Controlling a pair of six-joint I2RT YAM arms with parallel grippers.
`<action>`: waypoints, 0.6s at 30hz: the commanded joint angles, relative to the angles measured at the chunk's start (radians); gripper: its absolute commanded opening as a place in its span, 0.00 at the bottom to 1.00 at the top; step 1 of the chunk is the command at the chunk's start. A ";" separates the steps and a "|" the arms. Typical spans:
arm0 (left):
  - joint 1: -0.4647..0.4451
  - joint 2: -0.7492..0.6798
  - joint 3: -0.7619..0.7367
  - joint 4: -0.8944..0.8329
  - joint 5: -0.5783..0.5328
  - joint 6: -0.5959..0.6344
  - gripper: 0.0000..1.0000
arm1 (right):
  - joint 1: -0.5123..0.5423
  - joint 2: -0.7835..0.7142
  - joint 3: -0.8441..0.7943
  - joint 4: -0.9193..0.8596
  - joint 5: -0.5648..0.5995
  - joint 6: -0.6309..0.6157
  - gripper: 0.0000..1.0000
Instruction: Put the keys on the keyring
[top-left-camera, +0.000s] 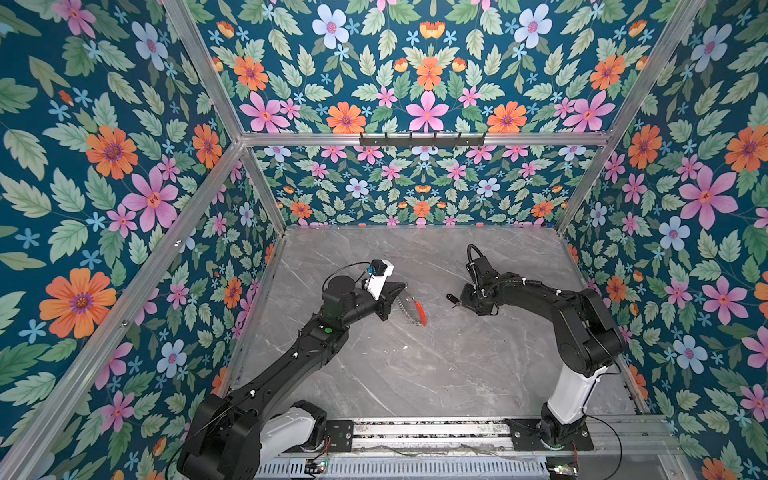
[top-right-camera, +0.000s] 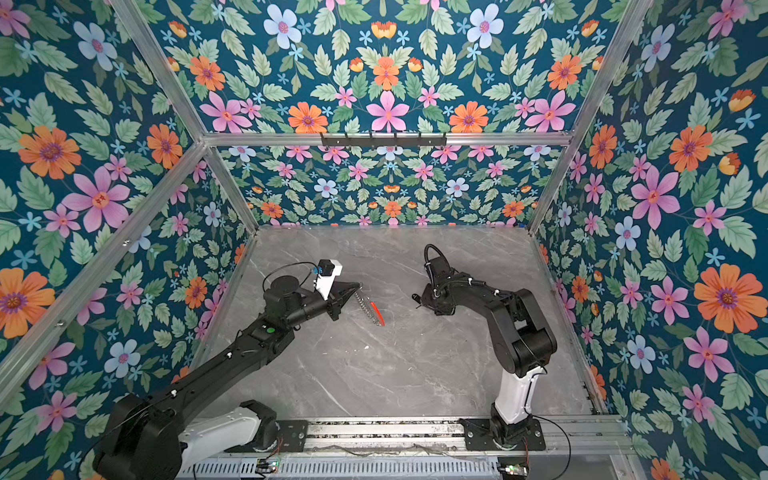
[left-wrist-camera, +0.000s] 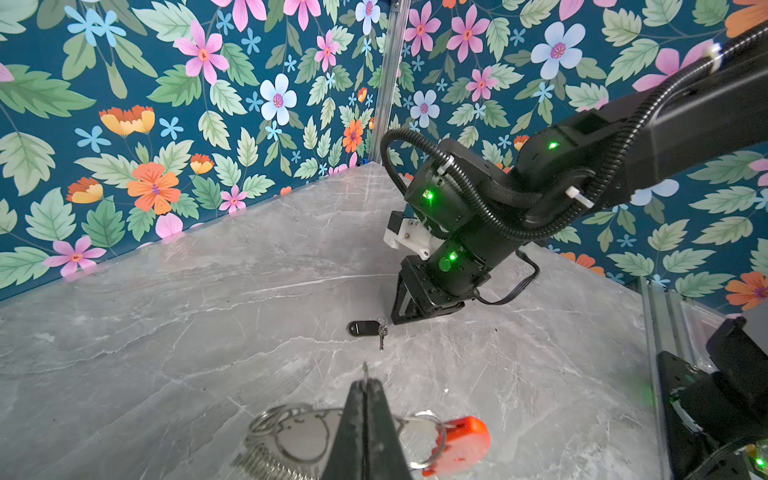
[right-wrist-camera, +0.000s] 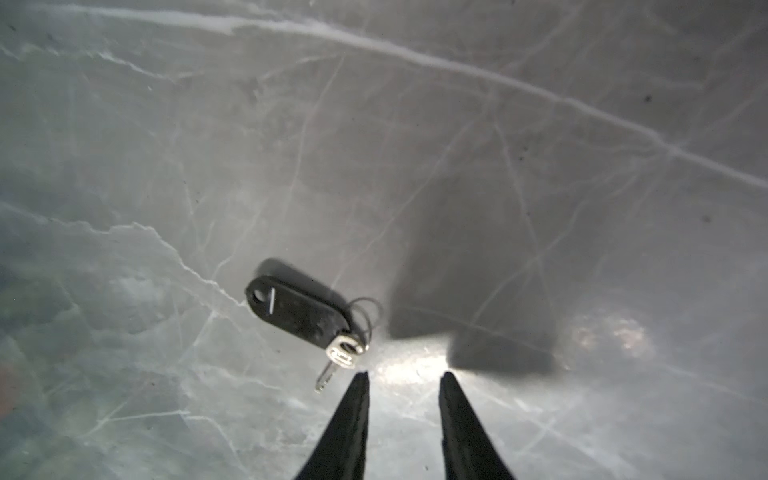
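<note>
Just beside the spread right pincer (right-wrist-camera: 405, 374), the keys (right-wrist-camera: 299, 311), free.

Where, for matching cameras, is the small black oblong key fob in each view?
Right wrist: the key fob lies just beyond the open right gripper.
Left wrist: key fob beside that gripper.
In a top view: key fob at mid-table.
In a top view: key fob likewise.
Landmark: right gripper.

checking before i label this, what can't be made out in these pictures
- Keyring: left wrist view, cut off by the bottom edge; the left fingers cover its middle.
- Keys: both top views, a tiny dark speck; right wrist view, blurred, markings unreadable.
- Keyring's small rings: both top views, too small to count.
</note>
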 joint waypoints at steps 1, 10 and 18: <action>-0.001 -0.011 -0.005 0.016 0.000 0.008 0.00 | 0.000 -0.007 -0.036 0.122 -0.046 0.103 0.31; -0.001 -0.002 -0.004 0.020 0.004 0.005 0.00 | -0.001 -0.008 -0.108 0.218 -0.064 0.163 0.26; -0.001 -0.006 -0.002 0.013 0.004 0.005 0.00 | -0.001 -0.013 -0.124 0.239 -0.058 0.185 0.18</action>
